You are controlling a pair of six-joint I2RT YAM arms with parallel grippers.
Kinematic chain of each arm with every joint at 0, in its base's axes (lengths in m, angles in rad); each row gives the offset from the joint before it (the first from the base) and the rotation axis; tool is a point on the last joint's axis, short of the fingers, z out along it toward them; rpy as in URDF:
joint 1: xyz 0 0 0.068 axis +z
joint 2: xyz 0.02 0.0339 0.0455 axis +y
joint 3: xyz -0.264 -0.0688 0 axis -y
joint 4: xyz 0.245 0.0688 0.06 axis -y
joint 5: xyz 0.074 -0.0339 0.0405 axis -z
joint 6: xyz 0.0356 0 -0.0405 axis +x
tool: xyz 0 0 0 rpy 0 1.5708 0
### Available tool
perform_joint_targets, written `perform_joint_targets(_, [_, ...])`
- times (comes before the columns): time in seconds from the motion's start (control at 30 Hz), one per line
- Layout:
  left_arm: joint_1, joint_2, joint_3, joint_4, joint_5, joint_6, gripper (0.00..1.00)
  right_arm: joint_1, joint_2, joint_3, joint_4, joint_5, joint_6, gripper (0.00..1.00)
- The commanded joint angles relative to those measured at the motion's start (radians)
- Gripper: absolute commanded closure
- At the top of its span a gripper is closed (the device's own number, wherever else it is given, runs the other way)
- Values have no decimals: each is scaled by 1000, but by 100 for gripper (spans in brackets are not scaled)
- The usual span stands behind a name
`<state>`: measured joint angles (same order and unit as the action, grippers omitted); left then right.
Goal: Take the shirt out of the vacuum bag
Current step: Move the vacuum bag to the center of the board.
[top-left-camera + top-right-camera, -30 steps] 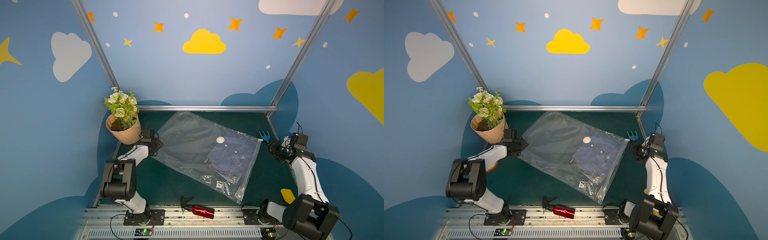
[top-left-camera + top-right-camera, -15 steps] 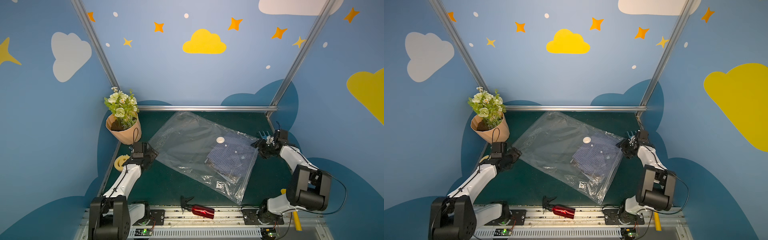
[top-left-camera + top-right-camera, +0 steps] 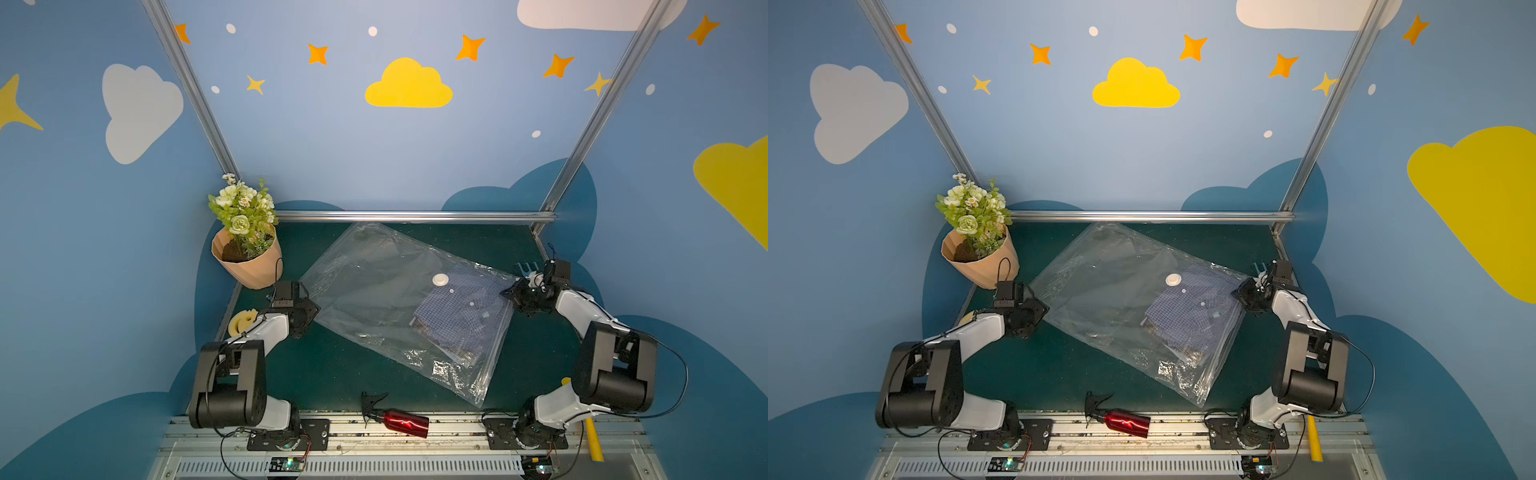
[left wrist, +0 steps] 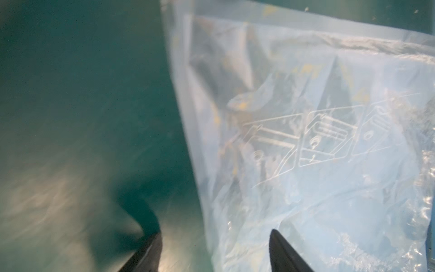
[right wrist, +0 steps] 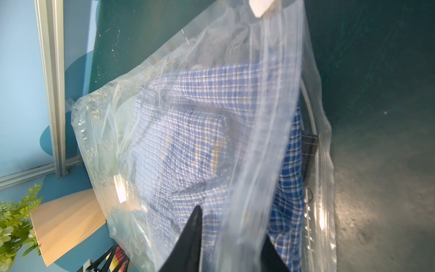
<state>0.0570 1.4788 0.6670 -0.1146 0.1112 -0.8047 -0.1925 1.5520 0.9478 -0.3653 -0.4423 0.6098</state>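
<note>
The clear vacuum bag (image 3: 374, 299) (image 3: 1100, 299) lies diagonally on the green table, its round white valve (image 3: 439, 279) (image 5: 120, 188) facing up. The blue checked shirt (image 3: 461, 311) (image 3: 1192, 309) (image 5: 188, 131) sits folded inside its right end. My right gripper (image 3: 509, 293) (image 3: 1237, 291) (image 5: 231, 222) is at the bag's right edge. Its jaws stand a little apart with the bag's top plastic layer between them; one finger is behind the film. My left gripper (image 3: 313, 309) (image 3: 1042, 311) (image 4: 215, 232) is open at the bag's left edge, one finger over plastic, one over table.
A flower pot (image 3: 249, 257) stands at the back left, with a yellow sponge (image 3: 242, 322) by the left arm. A red spray bottle (image 3: 401, 420) lies at the front edge. A metal rail (image 3: 415, 216) closes the back. A small white slider (image 5: 261, 6) sits on the bag's zip edge.
My right gripper has moved left onto the bag's right edge and its jaws have narrowed. My left gripper has shifted forward along the bag's left edge. The bag has stayed put.
</note>
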Motion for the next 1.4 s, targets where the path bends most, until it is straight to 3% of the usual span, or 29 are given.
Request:
perform_joint_targets(0.0, [3, 64, 24, 47, -3, 12, 35, 8, 15, -5, 11, -2, 7, 73])
perform_joint_targets(0.17, [-6, 136, 50, 94, 25, -2, 51, 13, 29, -3, -4, 9, -2, 75])
perform_joint_targets(0.47, [-39, 107, 173, 64, 59, 1, 95, 44, 61, -47, -6, 48, -7, 86])
perform_joint_targets(0.87, [-102, -29, 498, -181, -35, 192, 97, 190, 215, -60, 132, 22, 83, 91])
perform_joint_targets(1.2, [-99, -208, 609, -278, -142, 363, 96, 297, 332, 106, 137, 27, 111, 92])
perform_joint_targets(1.37, [-78, -189, 698, -348, -125, 422, 96, 370, 407, 203, 155, 14, 140, 92])
